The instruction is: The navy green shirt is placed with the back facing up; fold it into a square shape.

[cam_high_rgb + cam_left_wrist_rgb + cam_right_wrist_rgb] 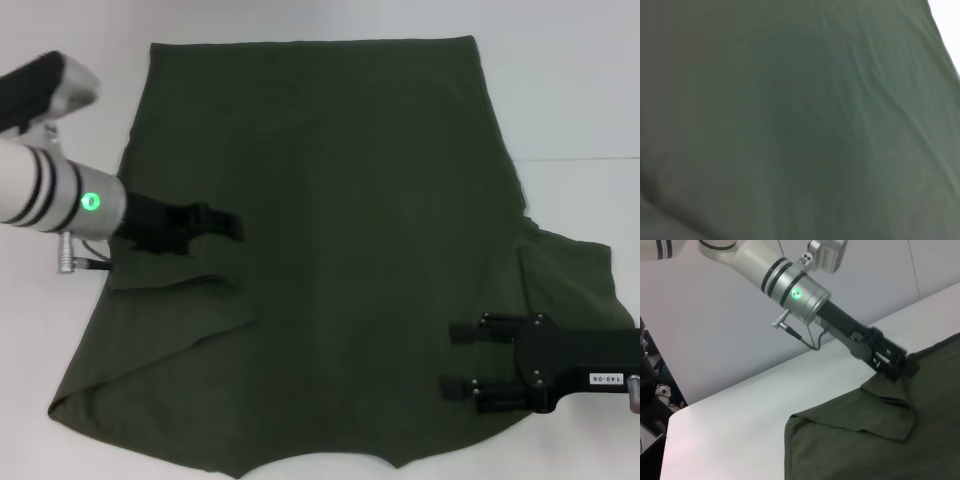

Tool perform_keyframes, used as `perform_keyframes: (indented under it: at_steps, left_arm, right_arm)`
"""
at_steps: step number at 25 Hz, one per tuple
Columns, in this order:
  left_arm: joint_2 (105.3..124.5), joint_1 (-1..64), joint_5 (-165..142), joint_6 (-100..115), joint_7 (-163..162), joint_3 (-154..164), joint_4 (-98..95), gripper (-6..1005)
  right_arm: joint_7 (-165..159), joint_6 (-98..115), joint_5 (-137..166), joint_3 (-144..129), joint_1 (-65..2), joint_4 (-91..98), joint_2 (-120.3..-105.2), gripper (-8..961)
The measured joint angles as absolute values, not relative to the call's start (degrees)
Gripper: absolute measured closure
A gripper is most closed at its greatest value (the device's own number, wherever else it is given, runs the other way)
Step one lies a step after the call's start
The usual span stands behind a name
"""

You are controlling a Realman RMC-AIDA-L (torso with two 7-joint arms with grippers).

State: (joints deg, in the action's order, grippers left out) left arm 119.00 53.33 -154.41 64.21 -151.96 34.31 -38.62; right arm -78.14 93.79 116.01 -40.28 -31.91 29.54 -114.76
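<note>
1. We see the navy green shirt (340, 250) spread flat on the white desk (560, 90), plain side up, filling most of the head view from twelve o'clock down to six.
2. Its straight hem lies at twelve o'clock; the curved neck edge sits at six o'clock, at the near edge of the view.
3. At nine o'clock the shirt's left sleeve is folded inward onto the body, making a slanted flap with a crease running toward seven o'clock.
4. Our left hand (225, 225) is low over that folded flap at nine o'clock, its dark fingers pointing toward the shirt's middle. In the right wrist view the left hand (900, 365) touches the raised fabric edge; its fingers are mostly open and still opening.
5. The left wrist view shows only green cloth, with a sliver of desk (947, 25) at one corner.
6. At three o'clock the right sleeve lies unfolded, spread outward on the desk.
7. Our right hand (462, 360) is at four o'clock over the shirt near that sleeve, its two fingers parallel and apart, holding nothing.
</note>
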Motion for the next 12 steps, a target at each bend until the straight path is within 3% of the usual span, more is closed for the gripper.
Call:
perform_keyframes:
  at_steps: [6,12]
  left_arm:
    - [117.86,46.0,-141.3,61.4,-146.6,34.0,-40.9,52]
    - [117.88,41.5,-135.7,56.4,-140.0,32.6,-39.7,53]
  right_arm:
    - [-78.1,93.8,116.0,-40.3,-31.9,29.5,-114.82,70]
    - [-78.4,93.8,116.0,-40.6,-32.0,29.5,-114.93,75]
